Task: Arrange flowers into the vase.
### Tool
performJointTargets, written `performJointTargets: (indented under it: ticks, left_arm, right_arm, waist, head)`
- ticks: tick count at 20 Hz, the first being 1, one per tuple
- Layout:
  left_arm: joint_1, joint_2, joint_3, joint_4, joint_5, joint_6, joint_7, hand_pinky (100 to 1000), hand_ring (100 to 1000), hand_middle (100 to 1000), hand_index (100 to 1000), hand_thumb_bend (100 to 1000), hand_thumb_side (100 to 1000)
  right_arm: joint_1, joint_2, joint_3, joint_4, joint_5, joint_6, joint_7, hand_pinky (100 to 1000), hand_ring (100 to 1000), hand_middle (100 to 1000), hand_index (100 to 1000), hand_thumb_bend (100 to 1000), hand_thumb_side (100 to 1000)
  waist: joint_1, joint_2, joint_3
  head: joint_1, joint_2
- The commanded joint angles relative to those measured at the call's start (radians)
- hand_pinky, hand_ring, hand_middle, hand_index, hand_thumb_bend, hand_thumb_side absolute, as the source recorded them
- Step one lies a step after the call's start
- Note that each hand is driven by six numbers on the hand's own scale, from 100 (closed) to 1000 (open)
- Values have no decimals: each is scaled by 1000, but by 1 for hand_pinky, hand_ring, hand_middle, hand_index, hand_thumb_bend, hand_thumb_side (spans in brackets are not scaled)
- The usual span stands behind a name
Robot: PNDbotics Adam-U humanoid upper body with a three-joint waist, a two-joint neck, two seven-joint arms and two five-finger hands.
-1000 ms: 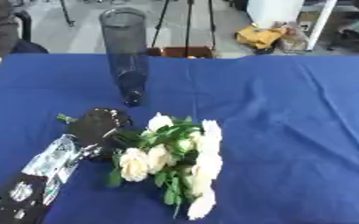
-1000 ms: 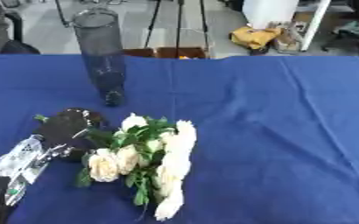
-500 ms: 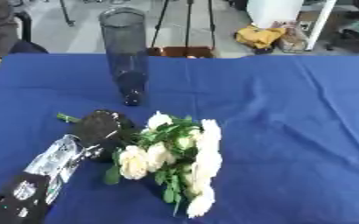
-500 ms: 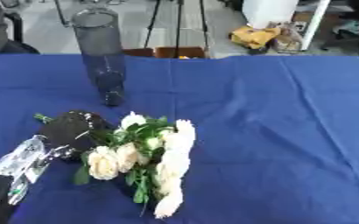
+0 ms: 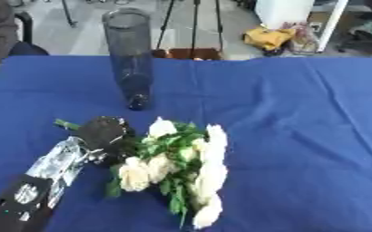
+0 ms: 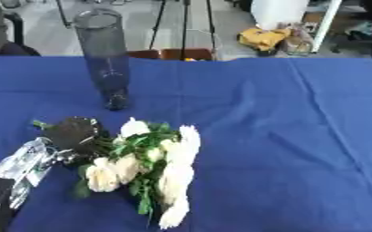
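A tall clear glass vase point(image 5: 130, 59) stands upright at the back left of the blue table point(image 5: 300, 118). A bunch of white flowers point(image 5: 177, 167) with green leaves lies flat in front of it, heads to the right. The cut stem ends point(image 5: 64, 123) poke out to the left. My left hand point(image 5: 102, 132) comes in from the lower left and lies curled over the stems just left of the blooms, shut on them. The vase stands apart from the hand, a short way behind it. My right hand shows in neither view.
Beyond the table's far edge are tripod legs point(image 5: 181, 22), a yellow bag point(image 5: 270, 37) and a white post point(image 5: 330, 25) on the floor. The blue cloth stretches bare to the right of the flowers.
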Motion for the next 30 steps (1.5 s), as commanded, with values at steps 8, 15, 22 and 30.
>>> performJointTargets:
  ticks: [8,15,22,30]
  left_arm:
    - [1,-11,-11,-17,40,20,135,100,100,100,236,904,335]
    - [7,-16,-6,-13,54,45,179,100,100,100,158,933,360]
    - [7,-16,-2,-25,73,57,221,100,100,100,100,996,402]
    - [7,-14,11,-65,119,50,300,100,100,100,100,1000,338]
  right_arm:
    - [-7,-18,-5,-18,-5,-2,0,826,954,588,907,299,598]
    - [-9,-18,-6,-17,-5,-1,0,826,954,588,907,299,598]
    - [-11,-19,-7,-15,-6,-2,0,826,954,588,906,299,599]
    - [-12,-20,-8,-14,-7,-3,-1,826,954,588,906,298,599]
  waist:
    - [-8,9,-1]
    - [-7,8,-1]
    - [-8,8,-3]
    - [-9,8,-4]
  head:
    - [0,-4]
    - [-1,-6]
    - [-6,-8]
    - [-10,-9]
